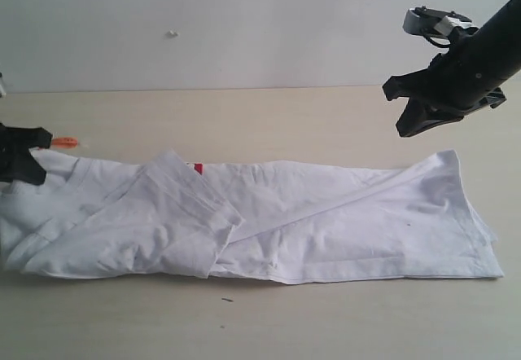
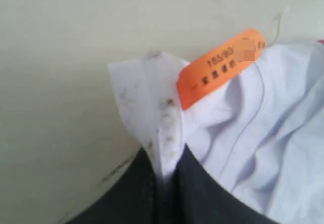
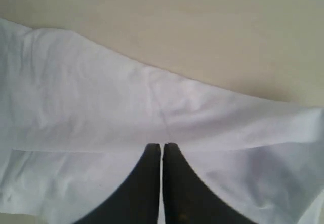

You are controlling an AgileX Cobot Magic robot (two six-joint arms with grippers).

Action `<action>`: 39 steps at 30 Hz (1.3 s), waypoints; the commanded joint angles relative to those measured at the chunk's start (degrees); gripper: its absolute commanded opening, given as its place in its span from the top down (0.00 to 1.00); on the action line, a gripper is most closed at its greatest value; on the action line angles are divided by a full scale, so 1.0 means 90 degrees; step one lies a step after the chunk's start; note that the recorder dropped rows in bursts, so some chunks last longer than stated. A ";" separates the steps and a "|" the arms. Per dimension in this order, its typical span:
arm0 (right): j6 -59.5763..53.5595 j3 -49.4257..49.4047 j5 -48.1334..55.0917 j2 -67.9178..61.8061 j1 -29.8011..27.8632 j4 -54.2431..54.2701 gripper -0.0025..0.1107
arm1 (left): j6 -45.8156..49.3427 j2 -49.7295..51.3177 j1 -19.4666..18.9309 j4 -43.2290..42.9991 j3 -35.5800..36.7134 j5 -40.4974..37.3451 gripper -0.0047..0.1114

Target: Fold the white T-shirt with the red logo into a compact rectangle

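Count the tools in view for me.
2. The left tool pinches the white T-shirt beside its orange tag; the right tool hangs shut and empty above the shirt's other end.

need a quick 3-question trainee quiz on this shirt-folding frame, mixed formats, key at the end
1. True or false: the right gripper is gripping the white T-shirt.
2. What does the left gripper pinch? A) shirt fabric beside the orange tag; B) the hem at the shirt's far end; C) nothing.
3. Short answer: how much of the red logo shows in the exterior view?

Key:
1. False. It is shut with nothing between its jaws, raised above the shirt.
2. A.
3. Only a small sliver at the edge of a folded-over flap.
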State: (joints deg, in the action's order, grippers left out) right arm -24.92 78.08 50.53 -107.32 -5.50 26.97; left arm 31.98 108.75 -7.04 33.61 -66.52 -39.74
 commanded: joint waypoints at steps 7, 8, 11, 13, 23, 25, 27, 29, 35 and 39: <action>-0.0346 0.0220 0.0363 0.0035 0.0015 0.0704 0.95 | -0.1197 -0.0469 0.0807 -0.0662 -0.0650 -0.0703 0.96; -0.0346 0.0287 0.0468 0.0035 0.0015 0.0746 0.95 | -0.1338 -0.0500 0.0950 -0.0700 -0.0710 -0.0760 0.96; -0.0392 0.0424 0.0697 0.0035 0.0015 0.0841 0.95 | -0.1615 -0.0627 0.1402 -0.0711 -0.0931 -0.0965 0.96; -0.0392 0.0451 0.0746 0.0035 0.0015 0.0855 0.95 | -0.1853 -0.0714 0.1675 -0.0711 -0.1131 -0.1082 0.96; -0.0405 0.0462 0.0854 0.0213 0.0015 0.1142 0.95 | -0.2989 -0.0442 0.3624 -0.0071 -0.2143 -0.0513 0.96; -0.0438 0.0462 0.0813 0.0379 0.0015 0.1151 0.95 | -0.2989 -0.0310 0.3972 0.0157 -0.2262 -0.0198 0.96; -0.0438 0.0462 0.0748 0.0741 0.0015 0.1151 0.95 | -0.2989 -0.0040 0.4485 0.0656 -0.2666 0.0293 0.96; -0.0438 0.0462 0.0720 0.1086 0.0015 0.1151 0.95 | -0.2989 0.0265 0.4848 0.0952 -0.3102 0.0338 0.96; -0.0438 0.0462 0.0745 0.1622 0.0015 0.1151 0.95 | -0.2938 0.0932 0.5308 0.1013 -0.3680 0.0126 0.53; -0.0438 0.0462 0.0745 0.1676 0.0015 0.1151 0.95 | -0.2777 0.0932 0.5292 0.0885 -0.3783 -0.0276 0.28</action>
State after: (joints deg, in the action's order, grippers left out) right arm -28.30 81.85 57.27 -92.84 -5.50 37.16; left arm 5.41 117.22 40.62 42.16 -99.31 -39.89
